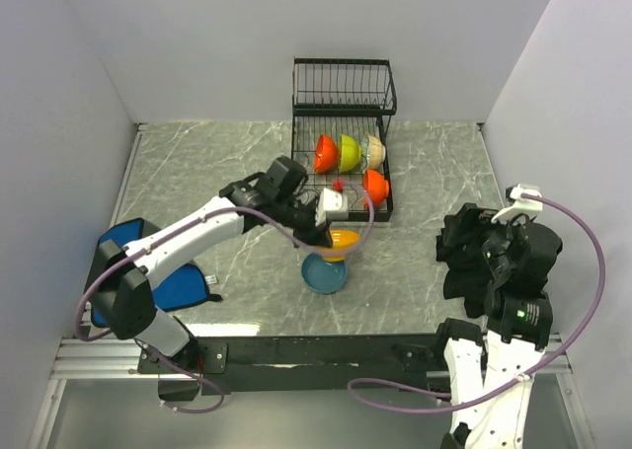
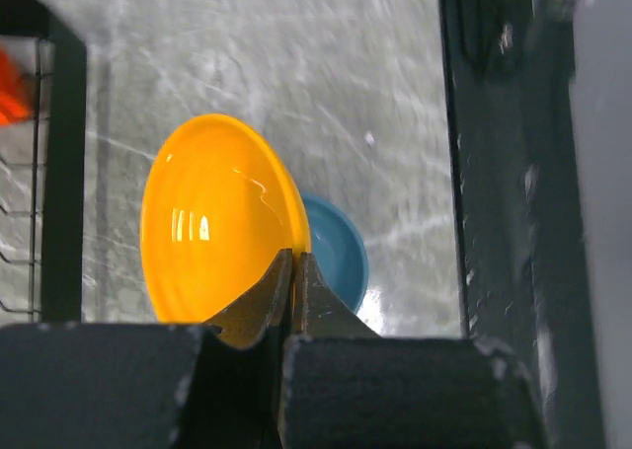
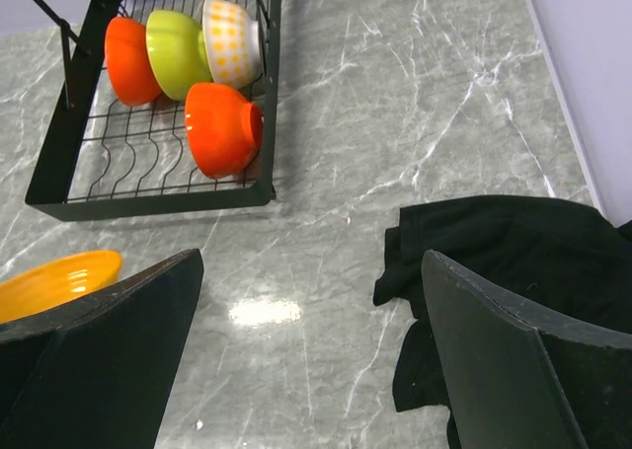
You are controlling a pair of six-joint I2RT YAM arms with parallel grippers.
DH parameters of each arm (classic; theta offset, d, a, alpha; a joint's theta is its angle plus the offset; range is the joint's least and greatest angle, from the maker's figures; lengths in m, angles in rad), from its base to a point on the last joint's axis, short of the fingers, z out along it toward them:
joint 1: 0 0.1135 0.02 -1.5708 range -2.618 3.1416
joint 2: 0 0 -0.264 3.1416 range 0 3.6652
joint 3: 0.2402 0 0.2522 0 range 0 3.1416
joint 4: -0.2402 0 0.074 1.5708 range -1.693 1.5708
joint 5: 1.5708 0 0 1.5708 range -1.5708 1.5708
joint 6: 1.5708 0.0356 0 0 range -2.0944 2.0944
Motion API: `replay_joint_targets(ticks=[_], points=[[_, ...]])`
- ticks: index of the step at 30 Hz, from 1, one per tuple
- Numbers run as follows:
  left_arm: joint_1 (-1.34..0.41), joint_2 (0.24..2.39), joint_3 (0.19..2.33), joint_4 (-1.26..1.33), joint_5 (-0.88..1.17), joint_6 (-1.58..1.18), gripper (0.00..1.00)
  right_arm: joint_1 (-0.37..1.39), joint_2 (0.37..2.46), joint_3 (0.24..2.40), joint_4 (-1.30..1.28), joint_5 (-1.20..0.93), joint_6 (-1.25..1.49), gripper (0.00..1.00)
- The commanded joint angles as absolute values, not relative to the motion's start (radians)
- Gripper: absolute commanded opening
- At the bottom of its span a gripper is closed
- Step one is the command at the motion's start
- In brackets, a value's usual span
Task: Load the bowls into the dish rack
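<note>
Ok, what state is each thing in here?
Left gripper: shut on the orange bowl.
Right gripper: open, empty.
Orange bowl: tilted, held at its rim.
Blue bowl: upright on table, not loaded.
Dish rack: holds red bowl, green bowl, patterned bowl, second red bowl, on edge.
Black cloth: crumpled.

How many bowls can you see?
6. In the dish rack: two red-orange bowls, a lime green bowl, a patterned cream bowl. The left hand holds the orange bowl; the blue bowl sits on the table.

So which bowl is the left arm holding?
The orange bowl, rim pinched by the left fingers; the blue bowl lies on the table, the rest in the dish rack.
</note>
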State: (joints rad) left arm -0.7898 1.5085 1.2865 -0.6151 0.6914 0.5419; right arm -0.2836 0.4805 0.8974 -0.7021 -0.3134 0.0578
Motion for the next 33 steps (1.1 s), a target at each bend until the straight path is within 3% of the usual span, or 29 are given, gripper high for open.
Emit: replay_joint_targets(ticks=[1,6,15,33], points=[[-0.695,1.563,1.315,-0.294,0.82,0.136,0.01,-0.278,0.528,0.965,-0.689,-0.313,0.052,1.0],[-0.577,1.65,1.328,-0.02,0.903,-0.275,0.01,-0.278,0.59,1.012,-0.684,-0.302,0.052,1.0],[-0.468,1.876,1.376,0.385,0.951,-0.72,0.01,-0.278,0.68,1.068,-0.666,-0.265,0.057,1.0],[-0.456,2.095,1.332,0.703,0.806,-1.186,0.01,-0.279,0.836,1.154,-0.716,-0.23,0.014,1.0]])
